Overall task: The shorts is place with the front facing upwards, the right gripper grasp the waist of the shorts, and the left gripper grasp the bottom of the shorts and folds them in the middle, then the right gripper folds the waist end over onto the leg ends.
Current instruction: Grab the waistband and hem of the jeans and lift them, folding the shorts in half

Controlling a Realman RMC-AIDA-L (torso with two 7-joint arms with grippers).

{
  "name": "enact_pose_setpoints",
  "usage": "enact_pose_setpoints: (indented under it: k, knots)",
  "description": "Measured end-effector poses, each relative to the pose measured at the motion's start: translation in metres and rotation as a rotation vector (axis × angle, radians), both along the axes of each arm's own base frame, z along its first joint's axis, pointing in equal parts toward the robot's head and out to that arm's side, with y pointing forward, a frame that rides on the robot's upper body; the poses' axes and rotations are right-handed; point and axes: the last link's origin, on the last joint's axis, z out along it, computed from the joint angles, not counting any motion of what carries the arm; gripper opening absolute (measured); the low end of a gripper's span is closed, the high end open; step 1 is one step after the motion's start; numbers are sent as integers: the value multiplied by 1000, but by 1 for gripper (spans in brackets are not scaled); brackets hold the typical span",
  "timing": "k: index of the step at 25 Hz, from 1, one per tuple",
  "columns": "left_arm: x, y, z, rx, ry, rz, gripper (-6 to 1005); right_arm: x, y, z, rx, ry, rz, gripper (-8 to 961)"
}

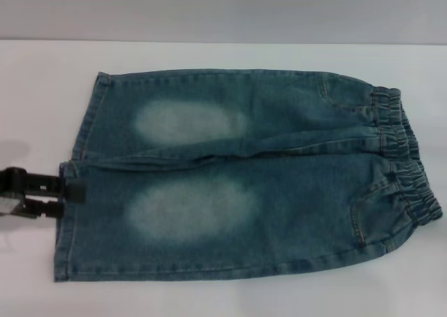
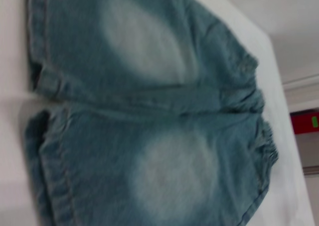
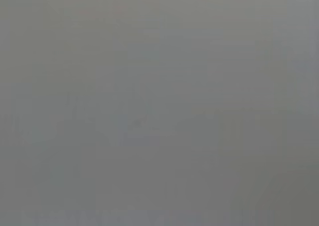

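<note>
The blue-green denim shorts point(image 1: 244, 177) lie flat and front up on the white table point(image 1: 223, 299). A pale oval shows on each leg. Their ruched elastic waist point(image 1: 405, 160) points right, and the bottom hems point(image 1: 66, 247) point left. My left gripper point(image 1: 67, 198) reaches in from the left edge at the near leg's hem. Its two black fingers stand apart, the upper tip lying over the hem. The left wrist view looks along the shorts point(image 2: 149, 111) from the leg ends point(image 2: 42, 151) toward the waist point(image 2: 266, 151). The right gripper is out of view; its wrist view shows only flat grey.
White table surface surrounds the shorts on all sides, with a grey wall point(image 1: 223, 10) behind the far edge. Past the table edge in the left wrist view sits a red object point(image 2: 305, 122).
</note>
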Motion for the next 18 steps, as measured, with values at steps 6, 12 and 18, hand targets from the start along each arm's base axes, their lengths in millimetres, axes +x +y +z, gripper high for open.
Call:
enact_pose_setpoints:
  k: [6,12,18]
  knots:
    - [-8,-10,-9,-70,43,32,844,2,2,4,4,-9,-8,603]
    - [-16,-14,-10,-84,84,69,844,1,4,5,4,-9,-6,603]
    - [-21,-15,-12,-87,112,80,844,0,4,4,3,-7,-5,603]
